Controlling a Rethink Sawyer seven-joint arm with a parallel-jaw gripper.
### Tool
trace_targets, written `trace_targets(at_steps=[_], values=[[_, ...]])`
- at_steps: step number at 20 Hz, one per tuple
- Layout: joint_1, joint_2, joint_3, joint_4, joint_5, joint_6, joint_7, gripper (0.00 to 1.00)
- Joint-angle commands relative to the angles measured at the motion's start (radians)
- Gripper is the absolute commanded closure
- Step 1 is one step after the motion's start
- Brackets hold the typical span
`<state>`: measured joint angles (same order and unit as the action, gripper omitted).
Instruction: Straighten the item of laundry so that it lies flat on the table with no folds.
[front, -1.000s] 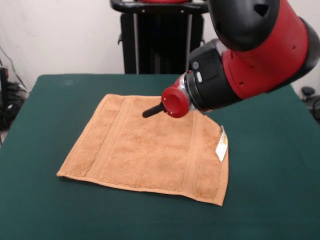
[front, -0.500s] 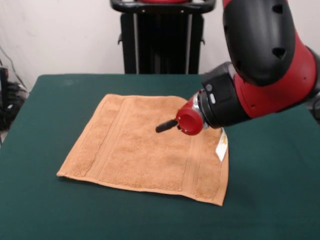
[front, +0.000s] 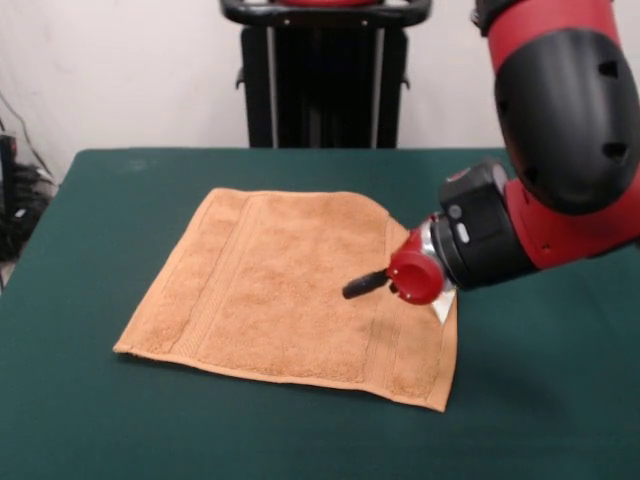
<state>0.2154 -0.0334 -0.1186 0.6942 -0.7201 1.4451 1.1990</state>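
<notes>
A tan-orange towel (front: 290, 290) lies spread mostly flat on the dark green counter (front: 100, 420), its right edge slightly raised. Above that side hangs the red and black arm's claw (front: 365, 284); whether it is open or closed cannot be told.

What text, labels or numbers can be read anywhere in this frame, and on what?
None can be read. The small white tag at the towel's edge is mostly hidden behind the tool, and any print on it is too small to make out. The arm and table show no lettering.
</notes>
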Motion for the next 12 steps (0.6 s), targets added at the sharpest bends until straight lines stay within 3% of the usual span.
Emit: trace_targets(at_steps=[1,12], values=[[0.037,0.055,0.1,-0.091,0.044,0.085,0.012,1.0],[0.05,0.11,0.092,-0.189,0.08,0.164,0.018,1.0]])
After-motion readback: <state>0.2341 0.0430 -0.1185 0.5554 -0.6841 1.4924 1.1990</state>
